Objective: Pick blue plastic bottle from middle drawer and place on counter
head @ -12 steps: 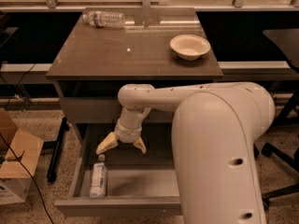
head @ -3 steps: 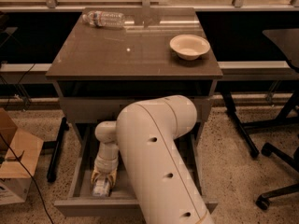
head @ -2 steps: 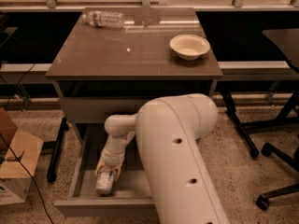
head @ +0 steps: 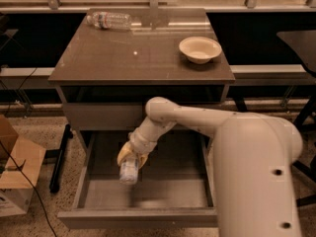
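My gripper (head: 129,157) hangs over the open middle drawer (head: 143,217), left of its middle, shut on the blue plastic bottle (head: 128,171). The small clear bottle points down from the fingers and is held above the drawer's bare grey floor. My white arm reaches in from the right foreground and hides the drawer's right part. The glossy grey-brown counter (head: 123,58) lies above and behind the gripper.
A longer clear bottle with a red-marked label (head: 108,20) lies at the counter's back left. A white bowl (head: 199,49) sits at its right. A shallower grey drawer front (head: 98,115) is shut above the open drawer. A cardboard box (head: 15,177) stands on the floor at left.
The gripper went down into the drawer's left side, closed on the bottle, and has now lifted it up and rightward off the drawer floor.
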